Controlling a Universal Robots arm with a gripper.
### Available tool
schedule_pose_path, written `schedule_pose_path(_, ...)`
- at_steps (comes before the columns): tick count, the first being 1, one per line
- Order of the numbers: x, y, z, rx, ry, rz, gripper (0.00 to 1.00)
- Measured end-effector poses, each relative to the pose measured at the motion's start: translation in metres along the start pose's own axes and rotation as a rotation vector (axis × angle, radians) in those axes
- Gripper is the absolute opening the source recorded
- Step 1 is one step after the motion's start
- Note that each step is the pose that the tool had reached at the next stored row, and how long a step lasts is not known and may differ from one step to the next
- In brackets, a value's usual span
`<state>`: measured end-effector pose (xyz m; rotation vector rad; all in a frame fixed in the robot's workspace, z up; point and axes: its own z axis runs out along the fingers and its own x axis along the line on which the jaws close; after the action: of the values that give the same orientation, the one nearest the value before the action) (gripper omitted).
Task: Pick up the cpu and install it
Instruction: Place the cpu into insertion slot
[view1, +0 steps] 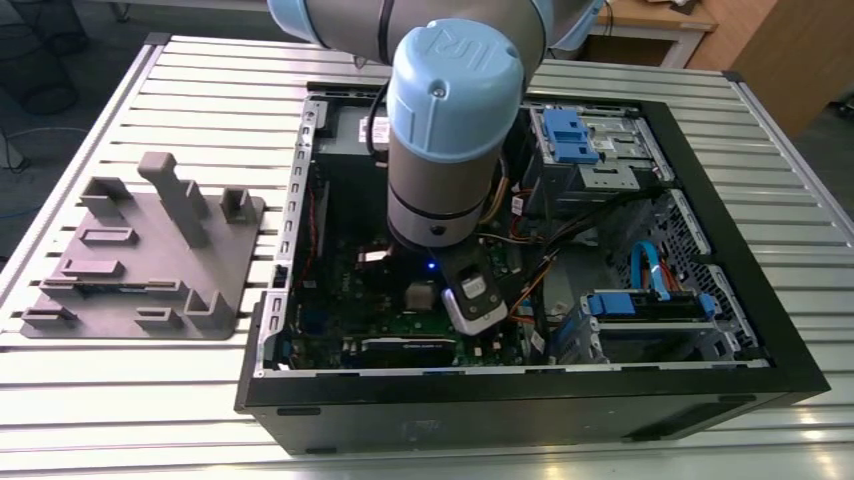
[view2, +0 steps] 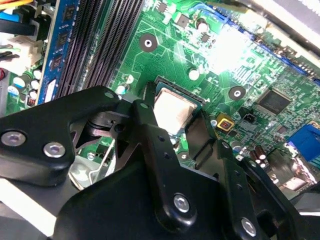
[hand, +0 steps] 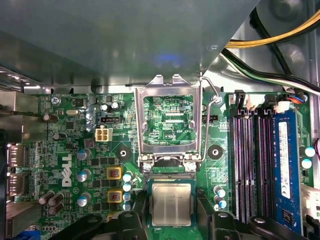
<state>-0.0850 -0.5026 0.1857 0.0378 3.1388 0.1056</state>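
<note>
A slatted aluminium bench (view1: 120, 400) carried an open black computer case (view1: 534, 410). A grey fixture block (view1: 147, 250) lay at its nine o'clock, the exterior view's left, and wooden furniture (view1: 787, 50) stood toward one o'clock. The arm (view1: 447, 150) reached into the case. We saw the cpu (hand: 171, 204), square with a dull silvery lid, lying in the green motherboard's (hand: 65, 150) socket. The jaws flanked it closely, but we could not tell whether they gripped it.
</note>
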Motion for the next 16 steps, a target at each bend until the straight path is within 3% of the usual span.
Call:
schedule_pose_path(1,0.0001,0.0001,0.0006,-0.0013,0.0002,0.0,0.53)
schedule_pose_path(2,0.0002,0.0,0.0003,-0.0004,0.0004,0.0,0.6)
schedule_pose_path(8,0.0003,0.0001,-0.0038,0.0011,0.0009,0.0,0.6)
schedule_pose_path(16,0.0003,0.0001,-0.0041,0.001,0.0009,0.0,0.58)
